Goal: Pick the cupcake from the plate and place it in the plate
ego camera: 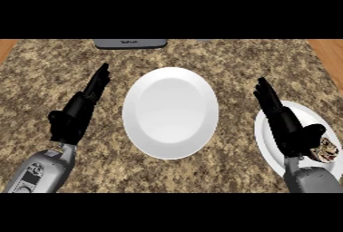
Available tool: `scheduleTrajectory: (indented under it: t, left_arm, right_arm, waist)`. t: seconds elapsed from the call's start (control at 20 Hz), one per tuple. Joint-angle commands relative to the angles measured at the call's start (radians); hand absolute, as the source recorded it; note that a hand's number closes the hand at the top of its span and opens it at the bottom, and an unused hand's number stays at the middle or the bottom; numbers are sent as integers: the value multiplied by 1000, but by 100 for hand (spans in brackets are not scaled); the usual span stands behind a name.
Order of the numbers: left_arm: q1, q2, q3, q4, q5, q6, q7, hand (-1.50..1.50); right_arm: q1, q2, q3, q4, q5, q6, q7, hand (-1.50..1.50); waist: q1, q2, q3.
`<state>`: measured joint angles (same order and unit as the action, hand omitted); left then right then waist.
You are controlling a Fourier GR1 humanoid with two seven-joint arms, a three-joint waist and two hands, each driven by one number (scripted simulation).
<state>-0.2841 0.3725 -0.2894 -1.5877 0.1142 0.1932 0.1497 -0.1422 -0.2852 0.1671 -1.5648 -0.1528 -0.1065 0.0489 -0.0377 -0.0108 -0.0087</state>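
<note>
Cupcake (327, 149) sits on the right-hand plate (269, 136), tucked beside the right hand (289, 127), fingers straight, holding nothing. Left hand (75, 113) open too. Centre plate (170, 112) waits. Risk: the wrist could nudge the cupcake off the rim.

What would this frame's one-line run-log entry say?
left robot hand: open, resting | right robot hand: open, over right plate | cupcake: on right plate, ungrasped | centre plate: bare

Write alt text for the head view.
A cupcake sits on a white plate at right, partly behind the open right hand. A larger white plate lies bare mid-counter; the open left hand rests at its left.
</note>
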Motion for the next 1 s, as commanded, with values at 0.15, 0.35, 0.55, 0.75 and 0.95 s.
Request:
scheduleTrajectory:
  t: [0.15,0.35,0.55,0.75,0.95]
  left_arm:
    - [-11,28,120,16,1,-25,-92,0]
    - [3,56,140,-23,39,-44,-65,0]
    - [10,83,207,3,97,-91,-82,0]
    - [13,75,218,12,108,-103,-88,0]
    - [31,73,239,4,79,-111,-95,0]
  right_arm:
    - [-197,-63,-119,116,35,19,-32,150]
    - [-70,-357,-46,225,418,-72,74,150]
    - [-50,-71,-83,266,436,-397,73,-150]
    - [20,87,-133,251,368,-556,-190,-150]
    - [-5,7,-207,186,331,-501,-218,-150]
  waist:
    - [50,14,9]
    - [46,29,-18]
    - [45,15,9]
    - [34,13,11]
    - [35,10,9]
